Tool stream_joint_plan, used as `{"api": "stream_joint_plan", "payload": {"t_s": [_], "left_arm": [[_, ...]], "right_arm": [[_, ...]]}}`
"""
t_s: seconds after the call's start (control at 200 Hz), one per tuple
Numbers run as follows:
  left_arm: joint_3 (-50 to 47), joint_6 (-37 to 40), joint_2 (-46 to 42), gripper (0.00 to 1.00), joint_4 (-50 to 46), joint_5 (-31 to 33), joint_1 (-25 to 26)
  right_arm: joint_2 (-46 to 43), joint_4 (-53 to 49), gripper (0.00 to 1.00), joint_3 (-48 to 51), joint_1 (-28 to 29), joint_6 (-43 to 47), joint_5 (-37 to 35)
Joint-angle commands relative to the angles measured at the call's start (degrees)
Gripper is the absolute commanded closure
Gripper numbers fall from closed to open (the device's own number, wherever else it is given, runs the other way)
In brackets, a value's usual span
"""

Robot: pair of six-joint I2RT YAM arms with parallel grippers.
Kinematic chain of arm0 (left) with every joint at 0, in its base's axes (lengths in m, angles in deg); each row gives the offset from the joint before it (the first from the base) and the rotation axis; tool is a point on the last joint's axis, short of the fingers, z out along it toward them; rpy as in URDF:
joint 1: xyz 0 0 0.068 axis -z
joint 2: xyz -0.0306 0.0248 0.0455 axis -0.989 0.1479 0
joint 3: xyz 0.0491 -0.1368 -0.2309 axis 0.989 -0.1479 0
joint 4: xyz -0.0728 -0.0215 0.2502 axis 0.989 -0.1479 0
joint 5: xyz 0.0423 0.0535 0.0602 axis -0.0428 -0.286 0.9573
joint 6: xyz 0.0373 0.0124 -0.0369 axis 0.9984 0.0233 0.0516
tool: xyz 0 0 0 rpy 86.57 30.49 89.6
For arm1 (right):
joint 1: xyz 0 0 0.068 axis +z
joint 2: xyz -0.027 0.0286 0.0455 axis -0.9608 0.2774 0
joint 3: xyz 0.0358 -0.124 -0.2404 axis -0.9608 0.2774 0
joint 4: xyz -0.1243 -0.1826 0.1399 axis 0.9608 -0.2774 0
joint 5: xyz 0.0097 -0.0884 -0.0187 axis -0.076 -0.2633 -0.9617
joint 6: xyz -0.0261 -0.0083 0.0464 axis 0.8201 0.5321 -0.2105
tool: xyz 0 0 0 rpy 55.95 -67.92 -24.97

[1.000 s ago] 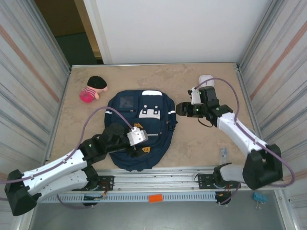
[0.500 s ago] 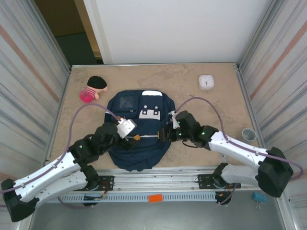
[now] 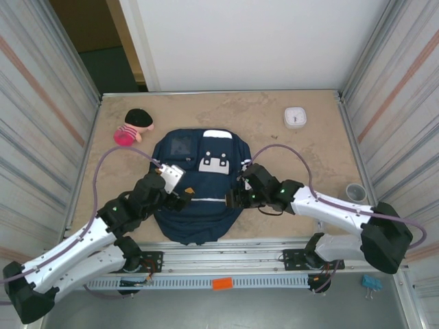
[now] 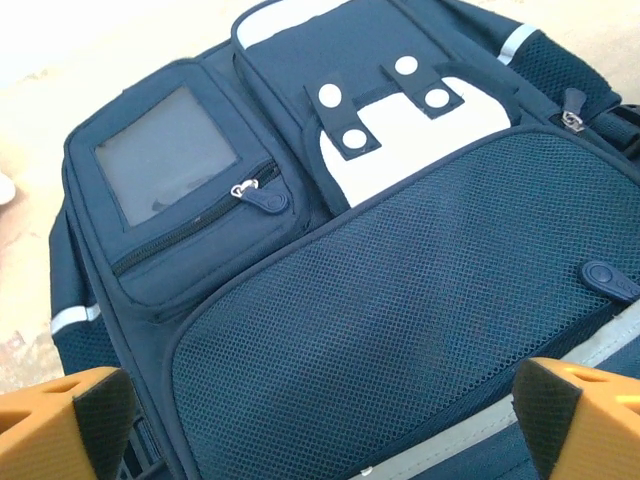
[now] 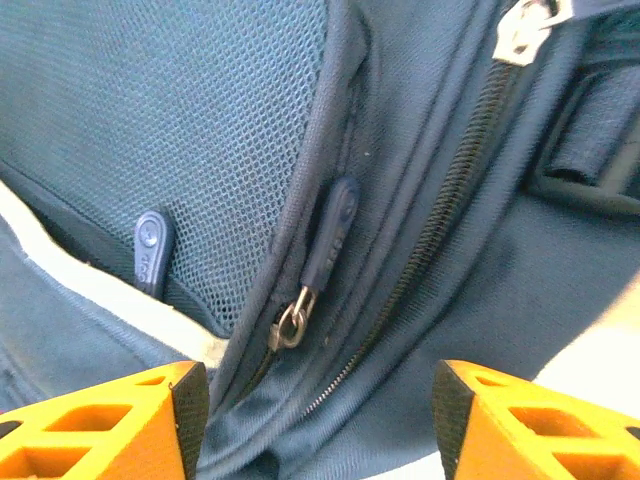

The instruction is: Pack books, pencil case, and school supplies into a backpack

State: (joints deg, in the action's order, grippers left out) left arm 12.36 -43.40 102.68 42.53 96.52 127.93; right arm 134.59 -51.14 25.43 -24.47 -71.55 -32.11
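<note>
The navy backpack (image 3: 202, 154) lies flat in the middle of the table, its white patch (image 4: 400, 140) facing up. My left gripper (image 3: 184, 200) hovers over its left half, open wide, with the orange fingers (image 4: 60, 420) spread above the mesh pocket (image 4: 400, 300). My right gripper (image 3: 233, 199) is at the bag's right edge, open. Its fingers (image 5: 100, 425) stand either side of a zipper line, and a blue zipper pull (image 5: 330, 235) with a metal slider (image 5: 290, 325) lies just ahead. The books, pencil case and school supplies are out of view.
A pink and black plush toy (image 3: 132, 128) lies at the back left. A white square device (image 3: 295, 117) sits at the back right. A small grey cup (image 3: 354, 192) stands by the right wall. Metal walls close in both sides.
My right arm swung in from the back right to the backpack's right edge, and its jaws widened a little. My left gripper shifted left and back over the bag.
</note>
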Motion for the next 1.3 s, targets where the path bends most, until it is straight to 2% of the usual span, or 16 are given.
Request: {"api": "stream_joint_plan", "payload": {"t_s": [0.0, 0.185, 0.346, 0.451, 0.606, 0.802, 0.927, 1.017, 1.298], "left_arm": [[0.86, -4.97, 1.37, 0.01, 1.11, 0.53, -0.64], [2.17, -5.73, 4.25, 0.01, 2.52, -0.34, -0.69], [3.21, -8.54, 6.81, 0.01, 2.71, 0.21, -1.74], [3.22, -10.13, 7.79, 0.01, 4.28, -2.32, -2.85], [3.29, -10.89, 9.23, 0.01, 6.08, -4.31, -3.37], [3.08, -11.29, 9.24, 0.01, 6.29, -4.85, -4.06], [1.8, -11.98, 8.28, 0.01, 7.32, -5.75, -4.81], [0.95, -12.34, 7.49, 0.01, 7.97, -6.52, -5.6], [-1.4, -13.66, 6.91, 0.01, 10.92, -7.56, -6.75]], "right_arm": [[-3.79, -10.87, 0.38, -4.45, -3.83, 1.76, -1.38], [-6.8, -23.54, 0.37, -7.13, -17.9, 5.92, 2.93], [-7.02, -35.64, 0.35, -7.87, -31.22, 10.24, -2.18], [-6.51, -38.34, 0.35, -7.12, -40.69, 11.47, -3.56], [-5.56, -37.09, 0.33, -6.49, -50.91, 10.27, -1.8], [-3.44, -35.03, 0.29, -4.28, -58.55, 6.79, -2.18], [-1.8, -31.14, 0.28, -0.22, -65.94, 2.26, -4.66], [-0.05, -29.11, 0.27, 0.7, -69.88, 2.69, -3.14], [1.9, -25.64, 0.27, 1.2, -74.04, 1.61, -3.48]]}}
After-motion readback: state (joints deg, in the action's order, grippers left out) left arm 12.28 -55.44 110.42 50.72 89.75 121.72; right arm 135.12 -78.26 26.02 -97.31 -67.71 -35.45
